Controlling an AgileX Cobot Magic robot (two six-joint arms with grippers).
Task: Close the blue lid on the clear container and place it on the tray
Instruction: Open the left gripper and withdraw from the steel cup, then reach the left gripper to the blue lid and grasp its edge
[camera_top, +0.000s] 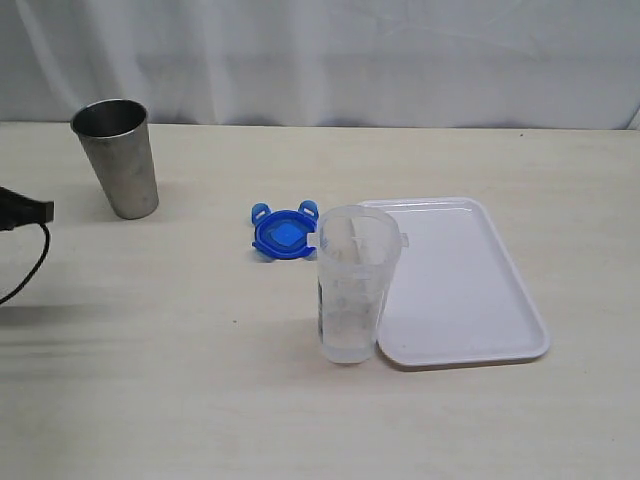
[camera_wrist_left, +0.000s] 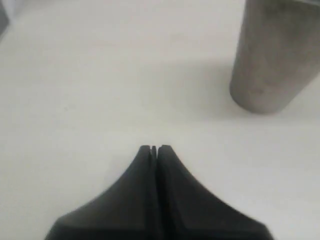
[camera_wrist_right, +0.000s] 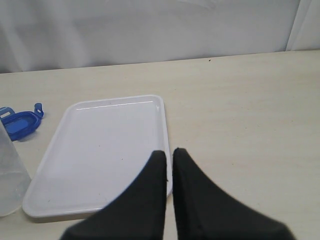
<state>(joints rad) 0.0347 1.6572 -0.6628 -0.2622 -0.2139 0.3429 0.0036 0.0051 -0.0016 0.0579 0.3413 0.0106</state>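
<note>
Blue lid (camera_top: 284, 233): bench (camera_top: 150, 380), 11 o'clock of clear container (camera_top: 352, 285)
Tray (camera_top: 460, 270): its 3 o'clock
Left jaws, right jaws: closed, empty

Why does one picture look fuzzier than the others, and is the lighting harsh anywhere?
Left wrist view: soft throughout, the steel cup and the shut left tool both fuzzy. Right wrist view: the tray is crisp, the right tool up close slightly soft. Exterior view: even light, only faint shadows, the clear container sharp.
</note>
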